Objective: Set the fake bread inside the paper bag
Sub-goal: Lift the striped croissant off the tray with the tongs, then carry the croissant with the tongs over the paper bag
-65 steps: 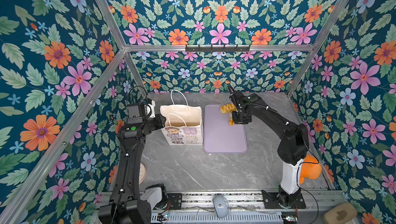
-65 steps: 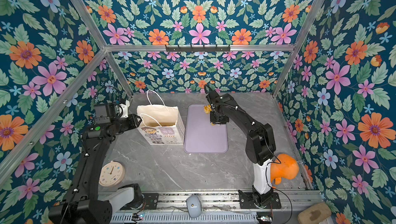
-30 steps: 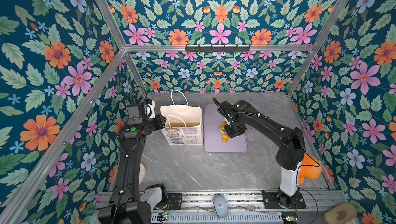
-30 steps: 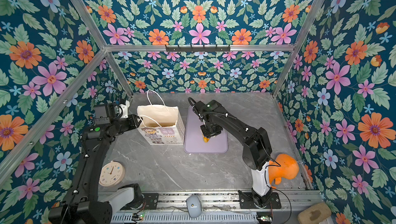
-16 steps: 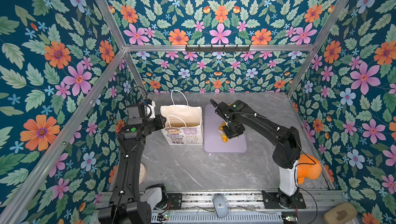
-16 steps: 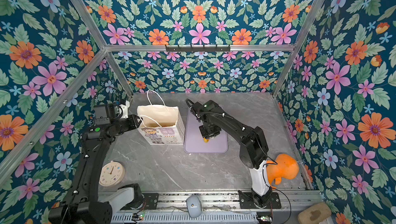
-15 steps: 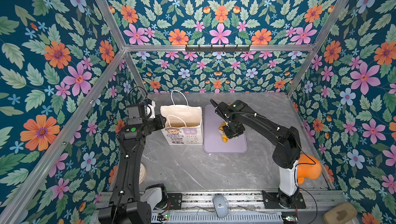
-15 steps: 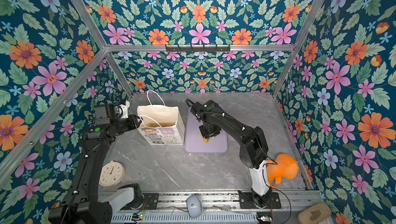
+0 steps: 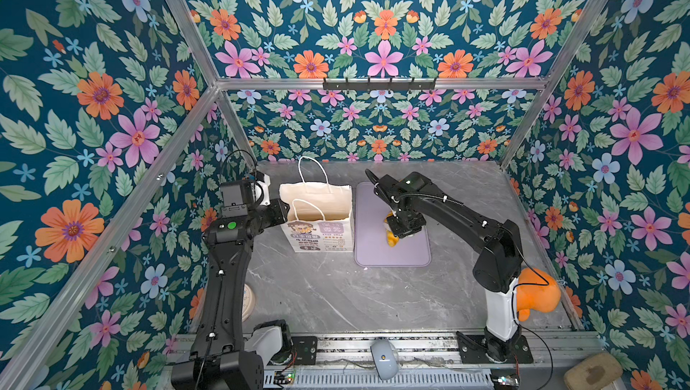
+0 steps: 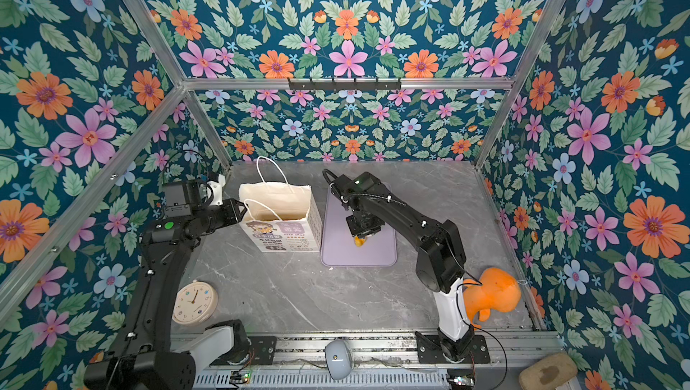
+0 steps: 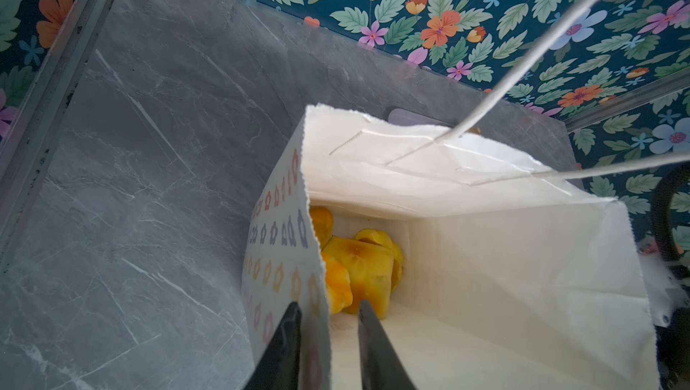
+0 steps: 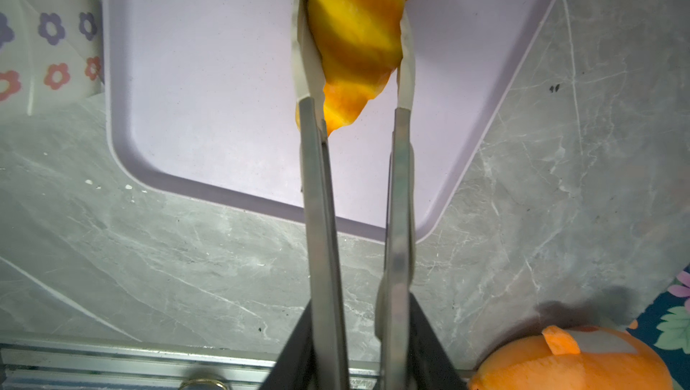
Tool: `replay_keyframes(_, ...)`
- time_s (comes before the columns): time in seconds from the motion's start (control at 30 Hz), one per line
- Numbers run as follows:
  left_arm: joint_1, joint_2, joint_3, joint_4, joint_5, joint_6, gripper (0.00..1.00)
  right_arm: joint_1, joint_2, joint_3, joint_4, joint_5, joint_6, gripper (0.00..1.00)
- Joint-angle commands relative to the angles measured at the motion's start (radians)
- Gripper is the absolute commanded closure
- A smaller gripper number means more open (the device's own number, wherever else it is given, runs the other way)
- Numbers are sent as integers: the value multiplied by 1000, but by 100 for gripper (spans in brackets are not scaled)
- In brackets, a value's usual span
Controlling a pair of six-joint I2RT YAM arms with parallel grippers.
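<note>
Quick update from the bread job. My right hand [image 12: 353, 7] is clamped on the twisty bread [image 12: 354, 44], the glossy golden-orange one with the diagonal stripes. Both fingers [image 12: 406, 70] press against its sides, and its pointed end pokes back between them toward my wrist. In both top views that hand sits over the middle of the lilac tray [image 9: 373, 253], with a bit of orange peeking out from under it. Honestly I can't tell whether the bread is resting on the tray or is just clear of it.

The paper bag [image 9: 317, 235] stands upright on the counter [image 9: 336, 294] just beside the tray, on my left arm's side, with its mouth open and its white cord handles [image 9: 310, 171] sticking up. My left hand [image 11: 328, 306] is at the bag's side wall, the one with the little flower print. One finger is outside the paper and one is inside, with only a narrow gap between them. Whether it's really pinching the paper or just straddling it, I can't tell from here.

Down at the bottom of the bag there's a little pile of other breads [image 11: 358, 268], bunched up against that same flowery wall. I can make out a blocky one and a couple of rounder ones.

An orange plush [image 10: 493, 294] sits by my right arm's base, and a round clock [image 10: 194, 302] lies on the counter near my left arm.
</note>
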Motion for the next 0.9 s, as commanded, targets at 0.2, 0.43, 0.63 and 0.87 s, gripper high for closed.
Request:
replay_keyframes(0.2, 1, -5, 10, 2, 6, 9, 72, 1, -59, 215, -92, 1, -76, 71)
replay_keyframes(0.43, 1, -1, 15, 0, 11, 9, 72, 1, -99, 406, -96, -64, -234, 71)
replay_keyframes(0.63, 1, -1, 17, -2, 14, 6, 72, 1, -80, 581, -123, -84, -296, 71)
replay_keyframes(0.87, 0, 1, 18, -5, 14, 4, 72, 1, -116, 614, -43, -204, -349, 70)
